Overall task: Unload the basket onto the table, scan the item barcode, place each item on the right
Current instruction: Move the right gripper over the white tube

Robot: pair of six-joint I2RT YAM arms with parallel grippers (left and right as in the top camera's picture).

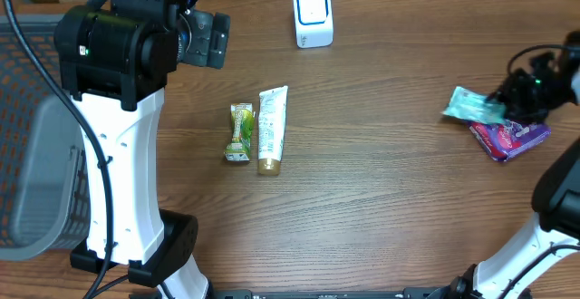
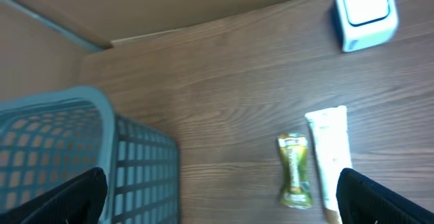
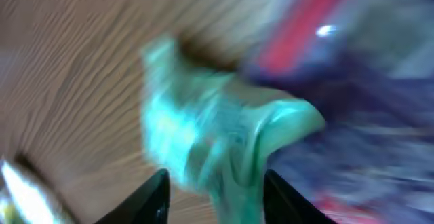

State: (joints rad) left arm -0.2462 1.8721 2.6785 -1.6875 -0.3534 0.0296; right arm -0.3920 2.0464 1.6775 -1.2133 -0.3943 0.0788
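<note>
A crumpled teal packet [image 1: 473, 106] lies at the far right, leaning on a purple packet [image 1: 510, 138]. My right gripper [image 1: 504, 107] is right at it. In the blurred right wrist view the teal packet [image 3: 224, 136] hangs between the two dark fingertips of that gripper [image 3: 215, 183]; the jaws stand apart with a gap on the left side, and the purple packet [image 3: 366, 81] lies behind. The white and blue scanner [image 1: 313, 16] stands at the back centre. My left gripper [image 1: 208, 38] is raised at the back left, wide open and holding nothing [image 2: 220, 197].
A green snack bar [image 1: 240, 132] and a white tube [image 1: 271, 129] lie side by side mid-table, both seen under the left wrist as bar [image 2: 295, 170] and tube [image 2: 330, 153]. A grey mesh basket [image 1: 36, 136] stands at the left edge.
</note>
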